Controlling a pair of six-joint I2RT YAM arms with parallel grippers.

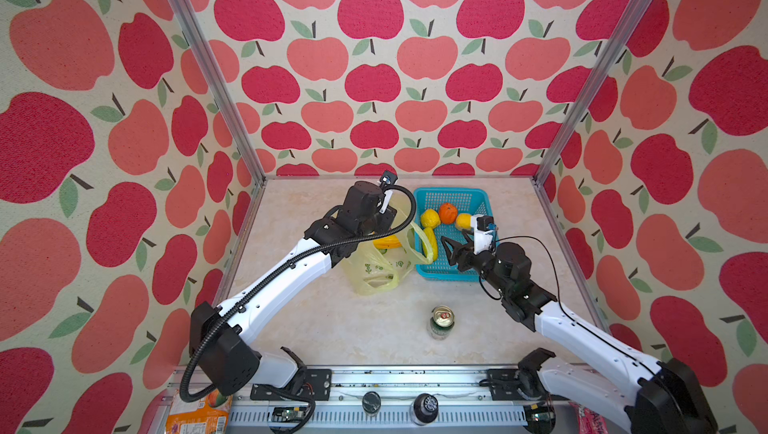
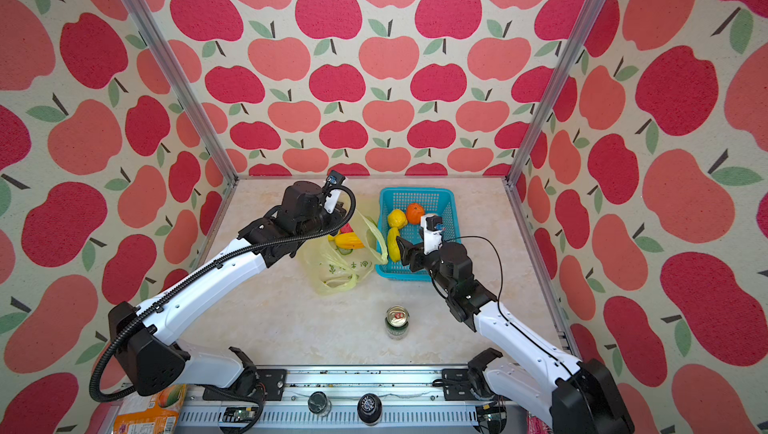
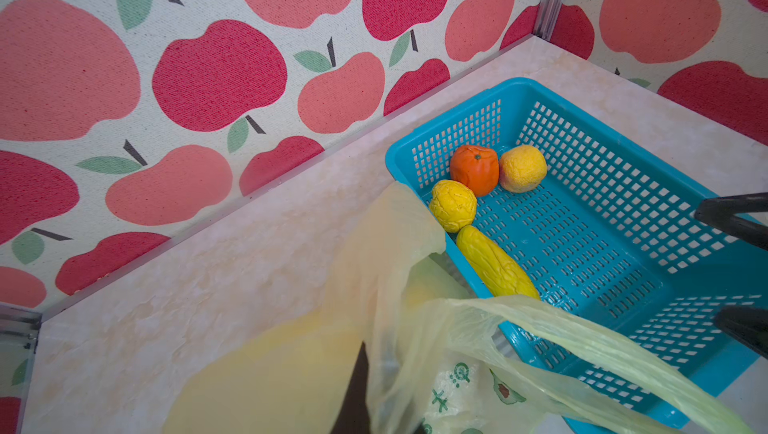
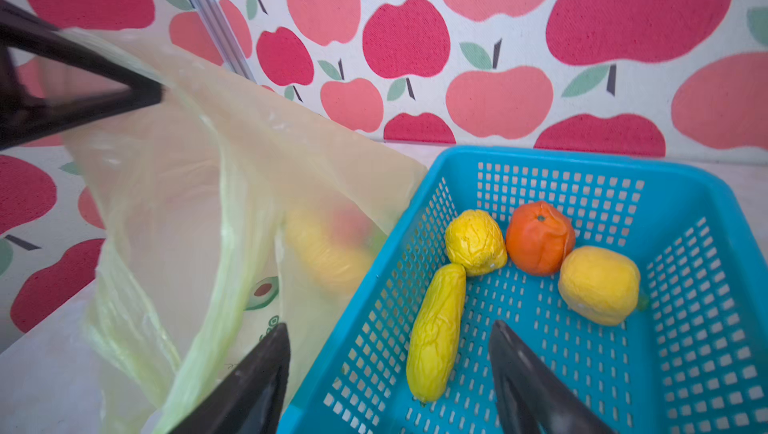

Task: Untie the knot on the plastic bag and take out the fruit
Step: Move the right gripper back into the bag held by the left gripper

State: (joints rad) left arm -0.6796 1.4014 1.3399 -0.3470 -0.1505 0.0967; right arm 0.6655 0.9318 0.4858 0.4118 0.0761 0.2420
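**A:** What sits nearest?
**B:** A green can (image 1: 441, 322), upright. Behind it is the plastic bag (image 1: 374, 270), mouth open, with yellow fruit (image 1: 388, 241) inside. The left gripper (image 4: 156, 89) is clamped on the bag's rim.
**A:** And farther back?
**B:** A turquoise basket (image 1: 453, 199) holding four fruits (image 4: 540, 238). The right gripper (image 4: 390, 326) hangs over them, fingers spread and empty.

A robot test booth: apple-print fabric walls (image 1: 374, 78) on aluminium posts (image 1: 205, 62) around a marbled tabletop (image 1: 332, 328).
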